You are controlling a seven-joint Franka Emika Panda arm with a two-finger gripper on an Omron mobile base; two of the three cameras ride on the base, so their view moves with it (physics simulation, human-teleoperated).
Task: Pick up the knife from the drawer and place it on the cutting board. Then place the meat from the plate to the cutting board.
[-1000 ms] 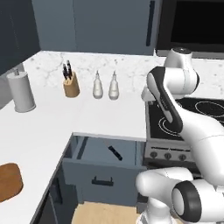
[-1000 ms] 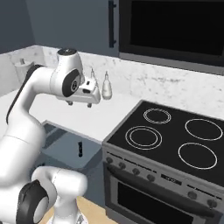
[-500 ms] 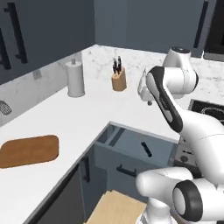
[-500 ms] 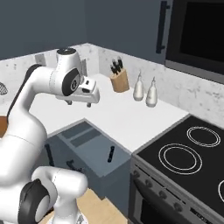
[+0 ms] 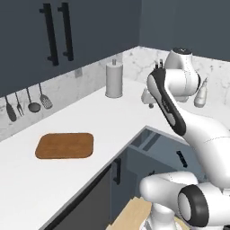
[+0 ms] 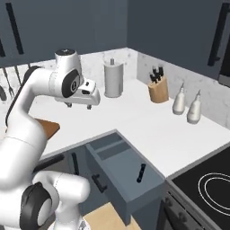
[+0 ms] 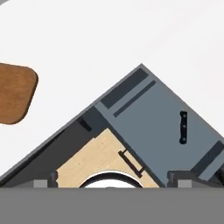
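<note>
Plainly, from the left base, the knife lies in the open drawer, below the raised gripper. From the right base, its fingers stand spread. Hand view: knife's long axis runs up-down, right of centre.

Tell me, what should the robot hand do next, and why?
Probably reach down toward the knife. The gripper hangs open above the counter holding nothing, the drawer stands pulled open, and the knife lies inside it, while the cutting board waits bare.
</note>
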